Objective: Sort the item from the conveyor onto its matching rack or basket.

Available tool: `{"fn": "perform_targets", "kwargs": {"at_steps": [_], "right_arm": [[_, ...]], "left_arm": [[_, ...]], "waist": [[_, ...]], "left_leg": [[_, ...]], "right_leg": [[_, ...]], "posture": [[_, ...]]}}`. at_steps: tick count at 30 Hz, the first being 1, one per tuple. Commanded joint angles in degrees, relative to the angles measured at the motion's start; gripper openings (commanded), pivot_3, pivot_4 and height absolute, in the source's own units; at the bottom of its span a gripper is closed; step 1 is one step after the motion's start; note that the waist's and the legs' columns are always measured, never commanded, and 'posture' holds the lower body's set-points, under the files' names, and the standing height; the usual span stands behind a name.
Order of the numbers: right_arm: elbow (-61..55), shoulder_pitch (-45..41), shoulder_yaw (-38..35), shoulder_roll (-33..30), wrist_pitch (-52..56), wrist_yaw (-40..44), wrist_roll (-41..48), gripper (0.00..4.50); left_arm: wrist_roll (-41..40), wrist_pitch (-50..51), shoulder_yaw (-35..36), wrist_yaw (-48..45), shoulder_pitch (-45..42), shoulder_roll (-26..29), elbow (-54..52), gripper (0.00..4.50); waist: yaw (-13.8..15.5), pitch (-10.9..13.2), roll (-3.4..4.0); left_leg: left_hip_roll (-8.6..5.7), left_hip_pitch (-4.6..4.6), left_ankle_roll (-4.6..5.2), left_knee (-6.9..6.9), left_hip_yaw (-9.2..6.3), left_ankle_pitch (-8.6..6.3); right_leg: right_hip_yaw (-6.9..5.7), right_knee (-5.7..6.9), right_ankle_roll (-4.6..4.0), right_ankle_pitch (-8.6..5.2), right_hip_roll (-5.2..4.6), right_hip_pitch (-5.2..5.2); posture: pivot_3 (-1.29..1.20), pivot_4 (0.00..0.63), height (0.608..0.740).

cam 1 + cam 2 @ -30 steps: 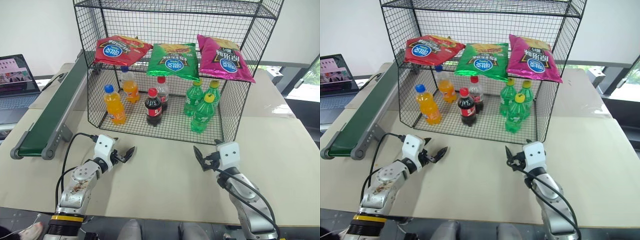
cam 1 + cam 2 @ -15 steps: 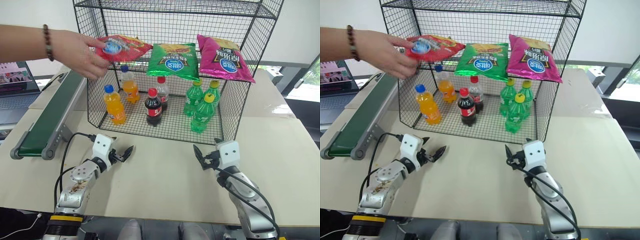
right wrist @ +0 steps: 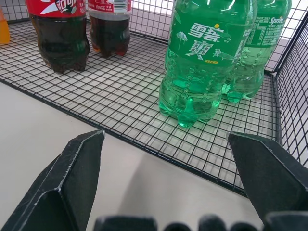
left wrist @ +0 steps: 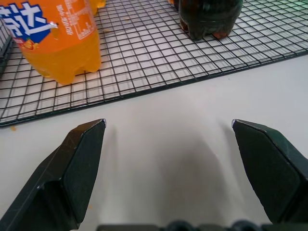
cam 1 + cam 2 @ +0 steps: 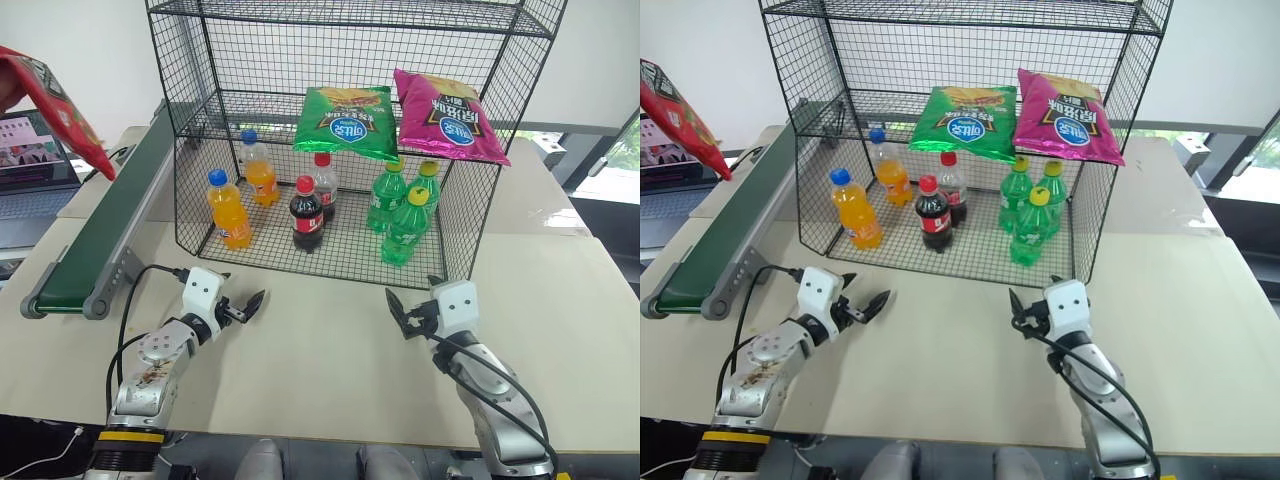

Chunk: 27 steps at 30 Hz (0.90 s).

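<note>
The item, a red crinkly snack bag (image 5: 62, 112), hangs tilted in the air at the far left, to the left of the conveyor (image 5: 105, 222); what holds it is cut off by the frame edge. The conveyor's dark green belt carries nothing. The black wire rack (image 5: 350, 60) stands behind both grippers. My left gripper (image 5: 243, 306) rests low over the table in front of the rack's left side, open and empty (image 4: 168, 125). In front of the rack's right side my right gripper (image 5: 408, 302) is likewise open and empty (image 3: 166, 137).
On the rack's middle tier lie a green bag (image 5: 345, 122) and a magenta bag (image 5: 447, 115). Orange (image 5: 229, 210), cola (image 5: 307, 215) and green bottles (image 5: 404, 228) stand on the bottom tier. A laptop (image 5: 30, 160) sits left of the conveyor.
A person's hand reached in, took the red bag off the rack's middle tier and carried it off to the left, over the conveyor. Both grippers stayed still and open.
</note>
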Motion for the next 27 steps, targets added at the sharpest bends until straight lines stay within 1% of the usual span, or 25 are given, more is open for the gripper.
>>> {"fn": "perform_targets", "kwargs": {"at_steps": [1,14,27], "right_arm": [[-1.45,-0.34,0.07,0.31,-1.24,-0.04,-0.14,4.5],[-1.48,-0.26,0.18,0.18,-1.29,0.42,-0.35,4.5],[-1.76,-0.38,1.04,-0.12,-1.02,1.45,-0.7,4.5]], "left_arm": [[0.13,0.07,1.08,-0.19,-0.16,0.63,-2.28,4.49],[0.11,-0.35,1.43,-0.3,-0.02,0.65,-1.76,4.49],[-1.96,-0.63,4.79,-3.19,2.71,1.39,-1.74,4.49]], "waist": [[0.01,0.0,0.0],[-0.01,0.0,0.0],[-0.04,-0.02,0.0]], "left_leg": [[0.0,0.0,0.0,0.0,0.0,0.0],[0.0,0.0,0.0,0.0,0.0,0.0],[0.0,0.01,0.01,0.05,0.0,-0.01]], "right_leg": [[0.0,0.0,0.0,0.0,0.0,0.0],[0.0,0.01,0.0,0.0,0.0,0.0],[0.0,0.04,0.0,0.0,0.0,0.0]], "posture": [[0.0,0.15,0.74],[0.0,0.15,0.74],[0.0,0.15,0.74]]}}
